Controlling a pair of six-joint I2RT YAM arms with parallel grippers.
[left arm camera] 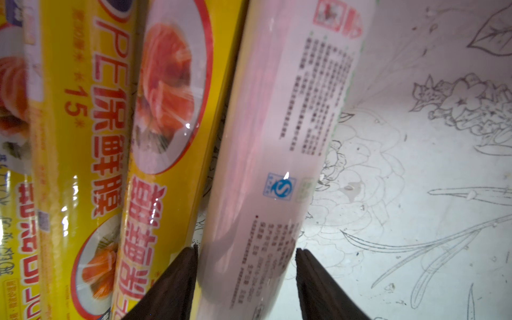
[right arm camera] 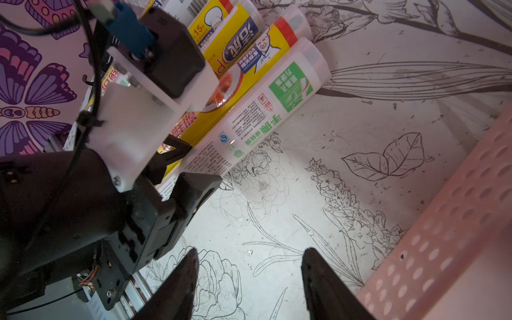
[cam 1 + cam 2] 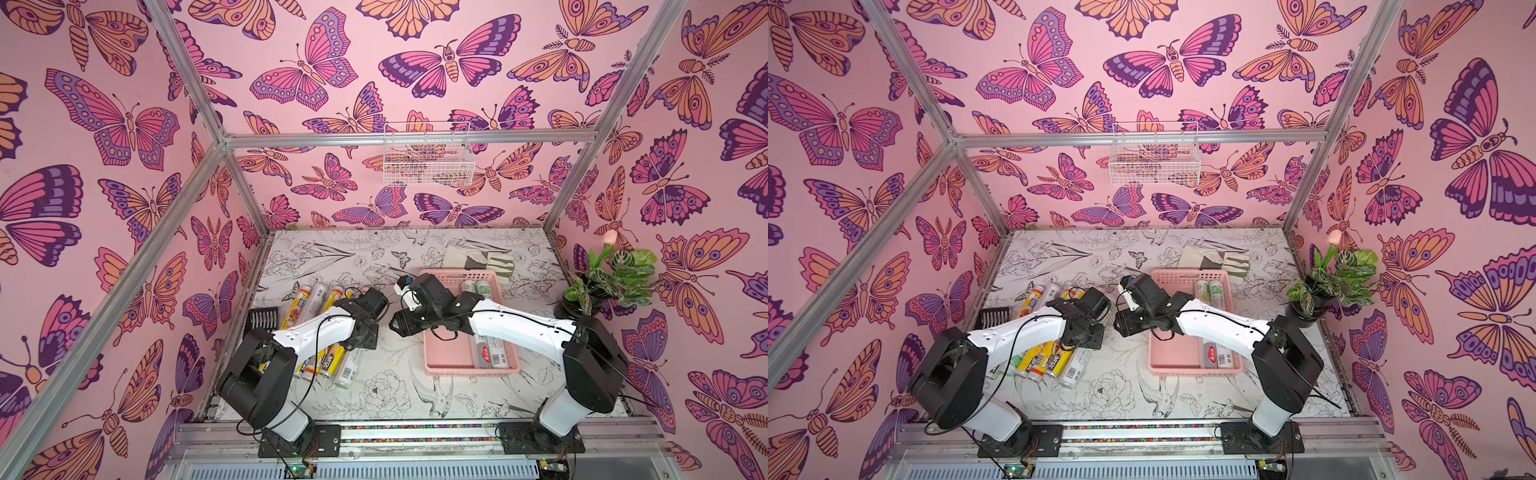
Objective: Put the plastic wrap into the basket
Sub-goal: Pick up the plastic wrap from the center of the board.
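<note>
Left wrist view puts me right over the plastic wrap: the left end effector point(image 1: 245, 250) has one finger on each side of a whitish roll point(image 1: 263, 138) with fine print and a small blue mark, both tips hard against its sides. I cannot tell whether they are squeezing it or only flanking it. That roll lies flat on the table point(image 1: 429, 152) at the outer edge of a pile. The yellow rolls point(image 1: 166, 110), with salmon pictures and red characters, lie just beside it, packed side by side.

From the right wrist camera I see the right end effector point(image 2: 249, 250) released, its fingers apart with nothing but patterned table between them. It hangs over the strip of table between the pile and the basket point(image 2: 457, 207), whose perforated pink wall runs along one side. The same view catches the left end effector down at the whitish roll, which carries a green label near its end.

In both top views the pile is on the left half of the table and the basket on the right half, well apart. Inside the basket two rolls point(image 3: 490, 351) already lie side by side along its right wall. The right forearm crosses above them and hides their middles. A black slotted scoop point(image 3: 264, 320) lies beside the pile, near the table's left edge.
</note>
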